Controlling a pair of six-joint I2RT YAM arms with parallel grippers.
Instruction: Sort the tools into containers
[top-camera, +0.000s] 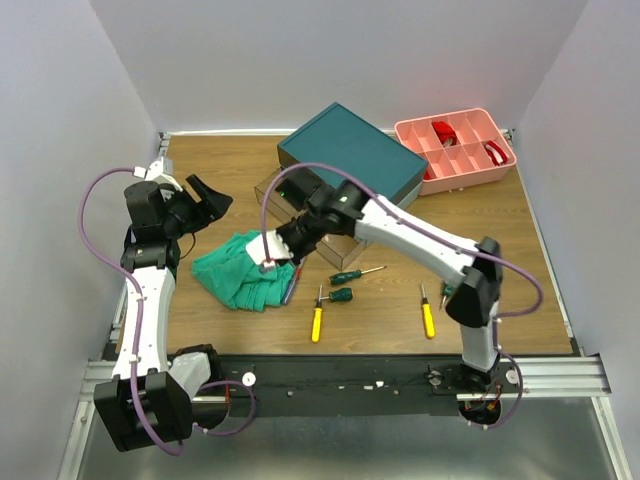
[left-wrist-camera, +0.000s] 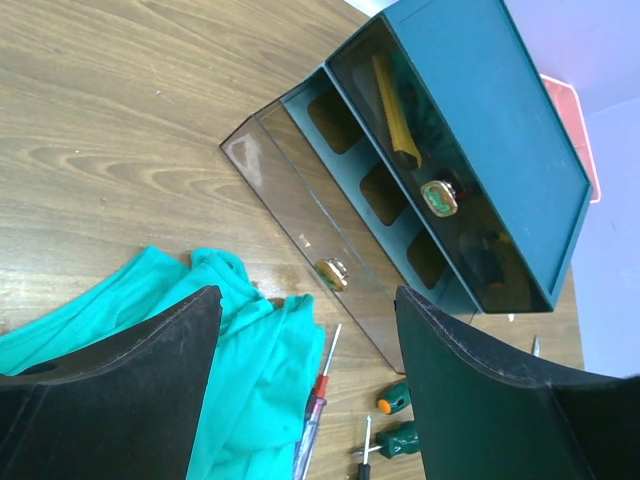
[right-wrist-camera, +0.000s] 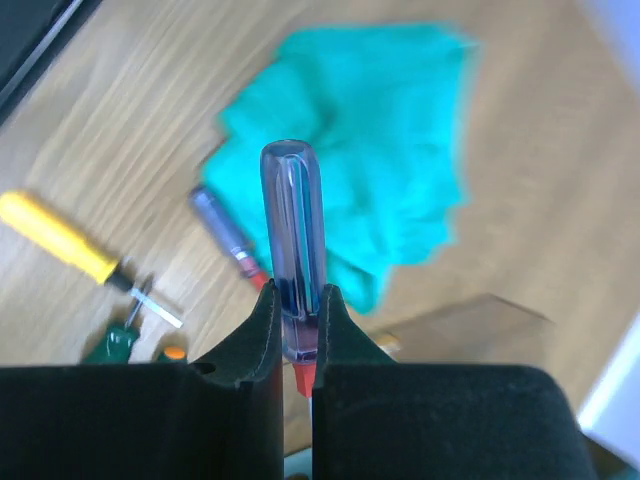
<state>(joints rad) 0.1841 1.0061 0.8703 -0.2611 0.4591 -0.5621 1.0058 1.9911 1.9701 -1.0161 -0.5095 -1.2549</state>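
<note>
My right gripper (right-wrist-camera: 295, 297) is shut on a red-and-blue screwdriver (right-wrist-camera: 291, 235), held above the table near the green cloth (top-camera: 245, 270) and in front of the dark teal box (top-camera: 350, 150). In the top view this gripper (top-camera: 280, 247) is beside the box's pulled-out clear drawer (left-wrist-camera: 310, 230). A second red-and-blue screwdriver (left-wrist-camera: 318, 400) lies at the cloth's edge. Three green-handled screwdrivers (top-camera: 352, 275) (top-camera: 340, 295) and two yellow-handled ones (top-camera: 316, 322) (top-camera: 428, 318) lie on the table. My left gripper (top-camera: 208, 200) is open and empty, left of the box.
A pink compartment tray (top-camera: 455, 150) with red items stands at the back right. The upper drawer of the box (left-wrist-camera: 470, 200) holds a yellow-handled tool (left-wrist-camera: 395, 115). White walls enclose the table on three sides.
</note>
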